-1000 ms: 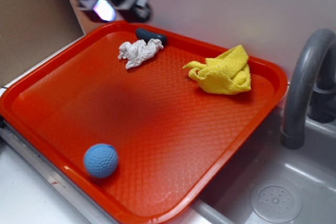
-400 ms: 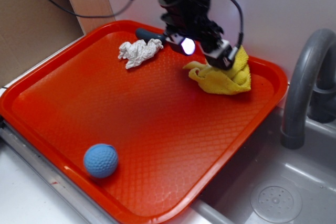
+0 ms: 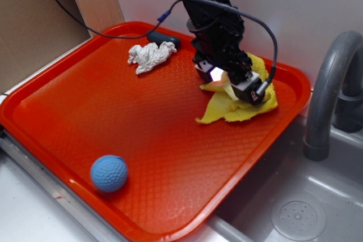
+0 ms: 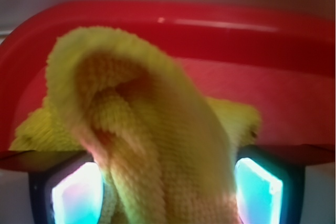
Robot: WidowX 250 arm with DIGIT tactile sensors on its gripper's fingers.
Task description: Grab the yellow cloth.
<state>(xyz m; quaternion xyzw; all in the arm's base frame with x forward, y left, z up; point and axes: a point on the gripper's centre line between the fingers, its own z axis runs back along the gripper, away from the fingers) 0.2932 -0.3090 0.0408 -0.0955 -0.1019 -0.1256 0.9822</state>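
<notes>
On the red tray [image 3: 85, 117] beside the sink faucet [image 3: 329, 89], the yellow cloth [image 3: 238, 106] lies at the far corner nearest the faucet, grasped between the gripper [image 3: 229, 80] jaws.

a mock kitchen sink station: a grey faucet [image 3: 332, 92] arches over a grey plastic basin with a round drain [image 3: 297, 216], an orange serving tray [image 3: 142, 140] laid beside it, and brown cardboard [image 3: 34, 21] propped behind.
</notes>
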